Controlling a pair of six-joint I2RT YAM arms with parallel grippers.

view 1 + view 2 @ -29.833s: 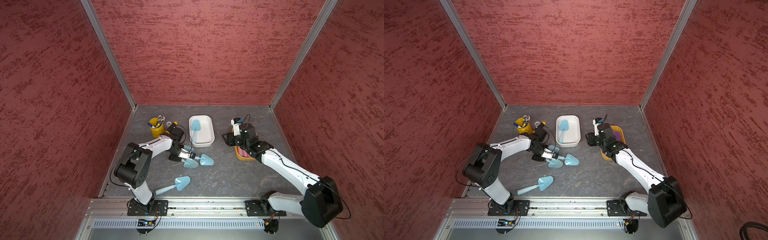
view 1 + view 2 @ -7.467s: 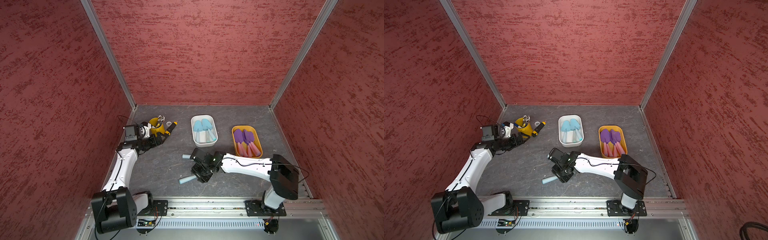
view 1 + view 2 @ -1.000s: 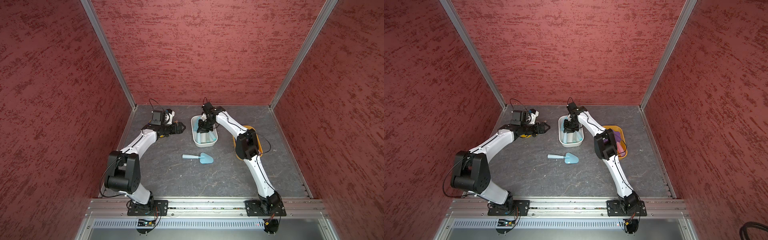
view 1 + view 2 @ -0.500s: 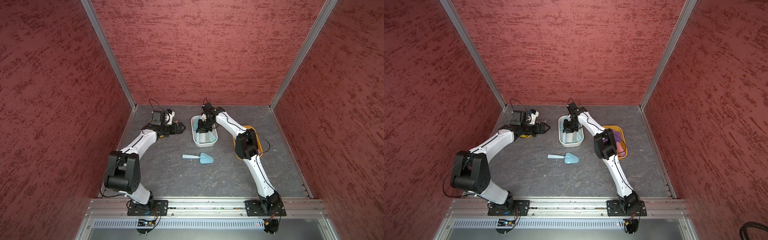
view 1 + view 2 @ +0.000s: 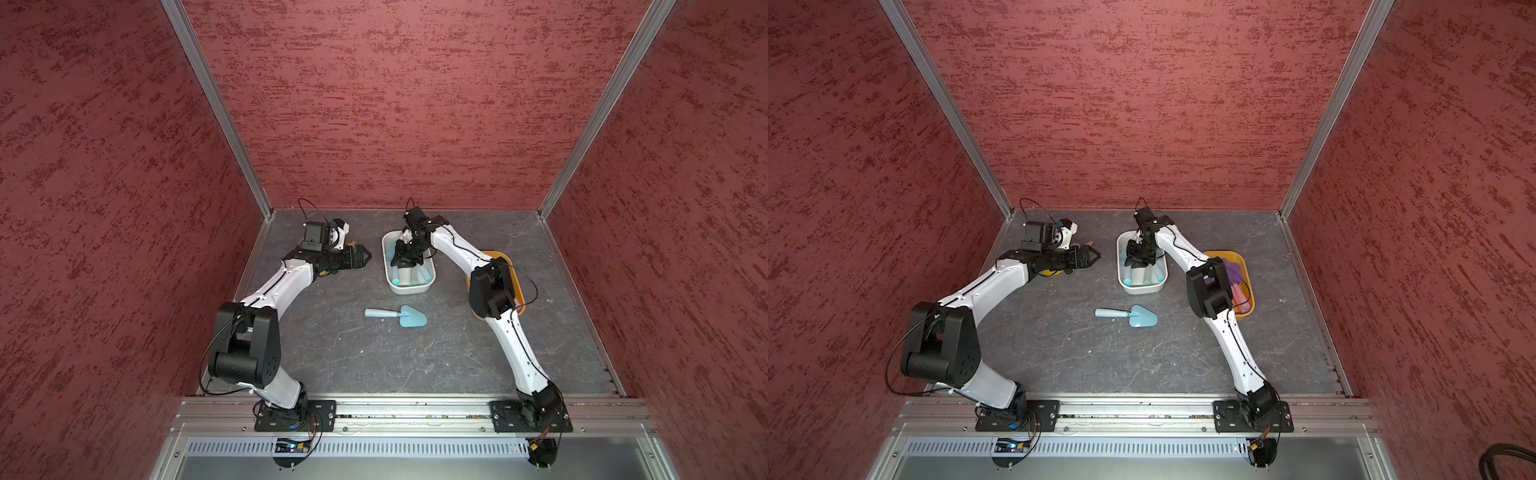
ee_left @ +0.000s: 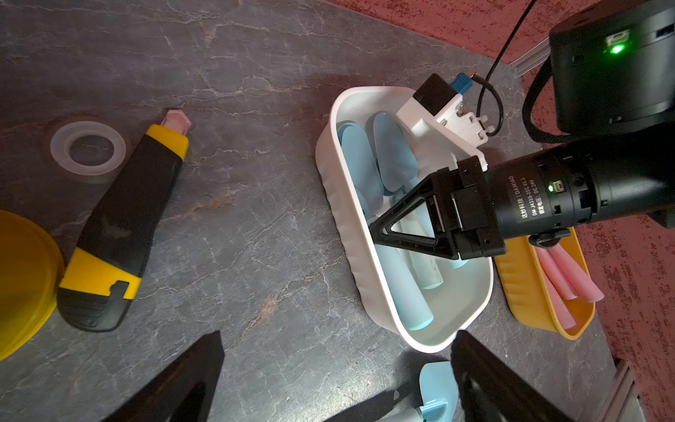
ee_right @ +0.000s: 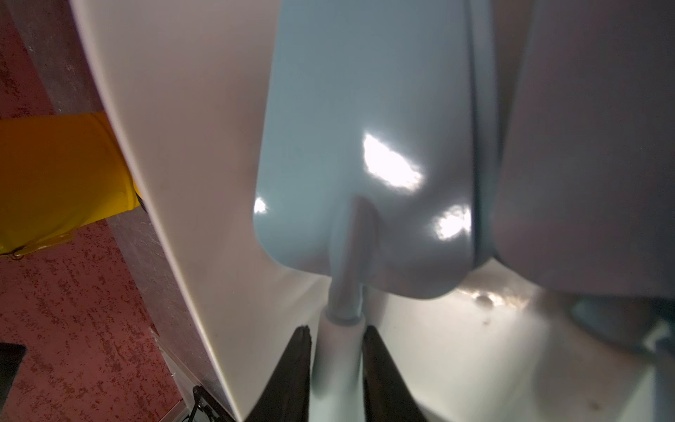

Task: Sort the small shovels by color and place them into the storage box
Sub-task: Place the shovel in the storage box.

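Several light blue shovels (image 6: 365, 171) lie in the white storage box (image 5: 409, 291) (image 5: 1142, 289). My right gripper (image 5: 395, 264) (image 7: 338, 329) reaches down into that box. Its fingers flank the handle of a light blue shovel (image 7: 365, 146) lying there, barely open, with a thin gap on one side. One more light blue shovel (image 5: 399, 318) (image 5: 1129, 316) lies loose on the floor in front of the box. Purple-and-pink shovels (image 5: 1235, 270) fill the yellow box (image 5: 1250, 291). My left gripper (image 5: 365, 257) (image 6: 338, 336) hovers wide open and empty, left of the white box.
A black-and-yellow tool (image 6: 120, 226), a clear tape ring (image 6: 87, 149) and a yellow cup (image 6: 18, 285) sit by the left arm near the back left corner. Red walls enclose the grey floor on three sides, and a metal rail (image 5: 415, 409) runs along the front.
The right gripper has come down into the white box and its jaws have narrowed around the blue shovel's handle. The left arm has risen and its gripper has opened wide.
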